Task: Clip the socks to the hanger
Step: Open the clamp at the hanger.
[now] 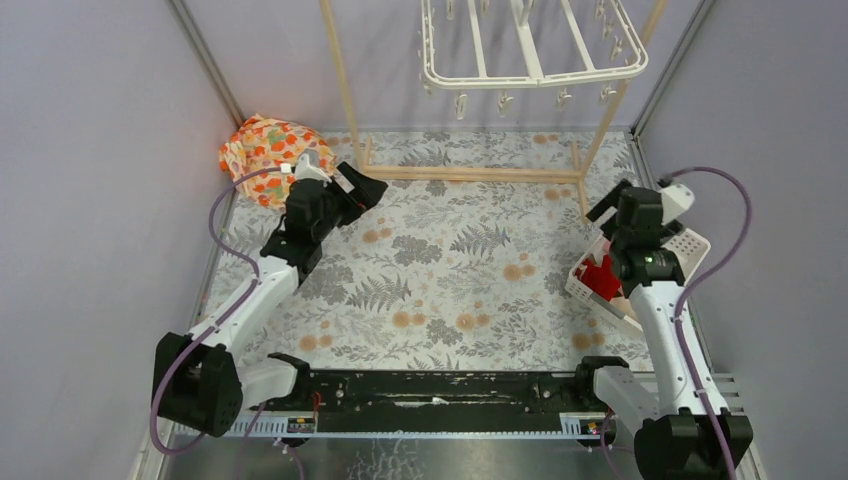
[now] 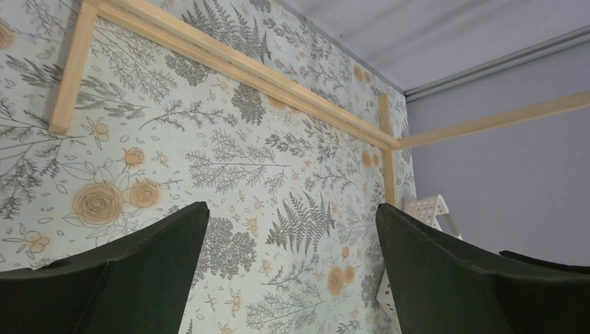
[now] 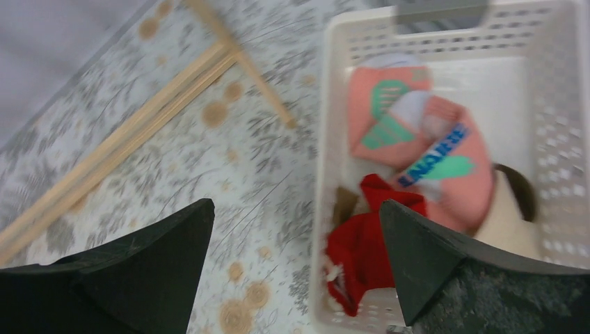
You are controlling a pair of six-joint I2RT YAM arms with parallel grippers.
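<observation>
1. The hanger (image 1: 537, 78) is a white plastic rectangular frame with cross bars. It hangs high at the far end of the table, between the posts of the wooden stand (image 1: 343, 90), slightly tilted, with its far part cut off by the picture edge. Small white clips (image 1: 505, 101) dangle loose along its near rim.
2. The red sock (image 3: 358, 247) is bright red and crumpled, and lies in a corner of the white basket (image 3: 323, 139).
3. The pink sock (image 3: 431, 160) carries teal patches and blue lettering. It lies bunched mid-basket, touching the red one.
4. The tan and brown sock (image 3: 511, 209) lies partly under the pink one, by the basket's wall.
</observation>
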